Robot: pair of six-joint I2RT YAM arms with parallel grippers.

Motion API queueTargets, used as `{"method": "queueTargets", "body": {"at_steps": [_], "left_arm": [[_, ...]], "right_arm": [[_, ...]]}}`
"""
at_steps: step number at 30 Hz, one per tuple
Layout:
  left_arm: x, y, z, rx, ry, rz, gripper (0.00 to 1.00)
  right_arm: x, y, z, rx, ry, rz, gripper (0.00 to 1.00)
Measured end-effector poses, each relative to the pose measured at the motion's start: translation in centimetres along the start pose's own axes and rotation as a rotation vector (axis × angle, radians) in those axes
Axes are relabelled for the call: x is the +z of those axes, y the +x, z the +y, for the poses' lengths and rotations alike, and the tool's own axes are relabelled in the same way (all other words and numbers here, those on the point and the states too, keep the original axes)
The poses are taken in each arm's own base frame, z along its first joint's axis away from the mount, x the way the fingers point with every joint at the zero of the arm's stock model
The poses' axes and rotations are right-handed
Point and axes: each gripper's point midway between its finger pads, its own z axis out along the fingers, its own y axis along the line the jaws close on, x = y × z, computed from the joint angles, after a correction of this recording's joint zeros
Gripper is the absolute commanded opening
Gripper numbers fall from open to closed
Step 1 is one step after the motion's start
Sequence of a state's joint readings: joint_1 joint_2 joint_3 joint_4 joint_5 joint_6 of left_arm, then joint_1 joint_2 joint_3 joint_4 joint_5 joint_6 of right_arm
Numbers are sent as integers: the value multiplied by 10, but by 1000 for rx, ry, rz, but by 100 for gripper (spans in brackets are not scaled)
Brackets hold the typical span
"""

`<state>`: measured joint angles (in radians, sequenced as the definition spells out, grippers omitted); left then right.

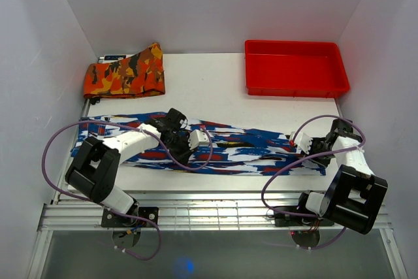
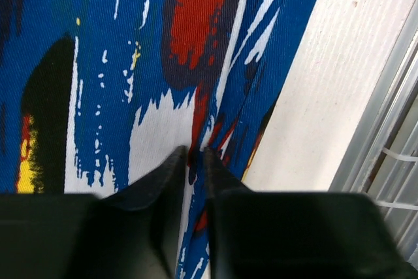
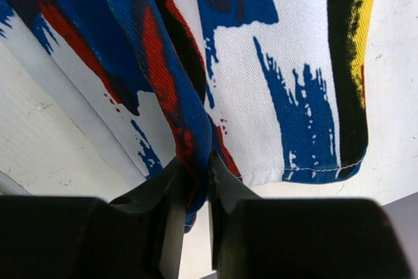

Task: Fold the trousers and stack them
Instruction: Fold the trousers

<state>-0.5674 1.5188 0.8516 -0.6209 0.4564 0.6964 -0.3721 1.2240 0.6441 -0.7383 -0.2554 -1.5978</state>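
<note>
trousers: the trousers lie stretched left to right across the near half of the table, flat, with the long edge close to the table's near rim.
left gripper: the left gripper has its jaws almost together, pinching a raised ridge of cloth by the near long edge, around mid-length.
right gripper: the right gripper has its jaws almost together, nipping a fold at the right end, just beside the hem corner.
why held so: two pinches on the same side probably let both arms lift that edge as one, so the cloth goes over evenly.
step: judged as grasp made, fold not yet begun.
stack spot: a folded orange camo cloth sits at far left, likely the pile to stack on.
red tray: far right, apart from the trousers, its use unclear.
risk: thin pinches, the cloth could slip out on the lift.
</note>
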Motion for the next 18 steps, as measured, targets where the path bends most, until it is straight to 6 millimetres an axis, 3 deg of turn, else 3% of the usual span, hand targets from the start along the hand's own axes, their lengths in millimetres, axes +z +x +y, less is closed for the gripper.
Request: {"method": "queueTargets", "body": {"at_steps": [4,8,14,18], "left_arm": [[3,4,0,-4,-1,12,13],[4,5,0,2,-4,14,0],[2,6,-3,6,8,25,0],[-12,3,-9,21,5,15,0]], "right_arm": [[0,0,-2,4,8,0,8],[0,0,-3,16,13,0,8],[1,0,-3,27,13,-2,8],[-3,-2,-12,24,47,-9,8]]}}
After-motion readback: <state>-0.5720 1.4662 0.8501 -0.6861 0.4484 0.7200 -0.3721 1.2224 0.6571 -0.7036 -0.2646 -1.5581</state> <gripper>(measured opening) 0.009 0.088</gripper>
